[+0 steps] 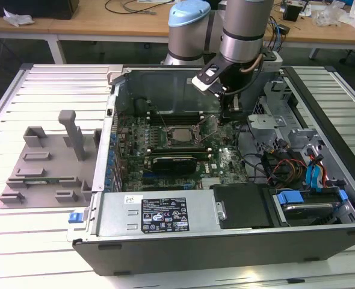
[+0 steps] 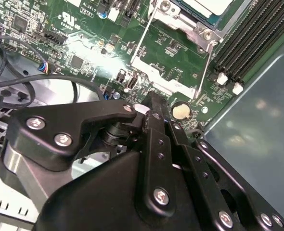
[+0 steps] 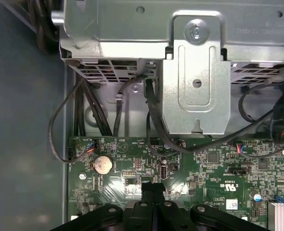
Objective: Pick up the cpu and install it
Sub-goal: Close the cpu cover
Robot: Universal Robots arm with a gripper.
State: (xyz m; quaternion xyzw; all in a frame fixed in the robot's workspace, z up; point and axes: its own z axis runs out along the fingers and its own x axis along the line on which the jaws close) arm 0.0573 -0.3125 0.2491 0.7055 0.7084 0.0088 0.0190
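Cpu, pale top upward, seated in its socket on the motherboard inside the open computer case; gripper, fingers together and empty, just beside the socket on the exterior view's right

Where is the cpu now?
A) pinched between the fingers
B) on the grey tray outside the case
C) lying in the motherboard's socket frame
C: the cpu lies inside the socket frame, while the gripper hangs beside it over the board, its fingers closed on nothing.
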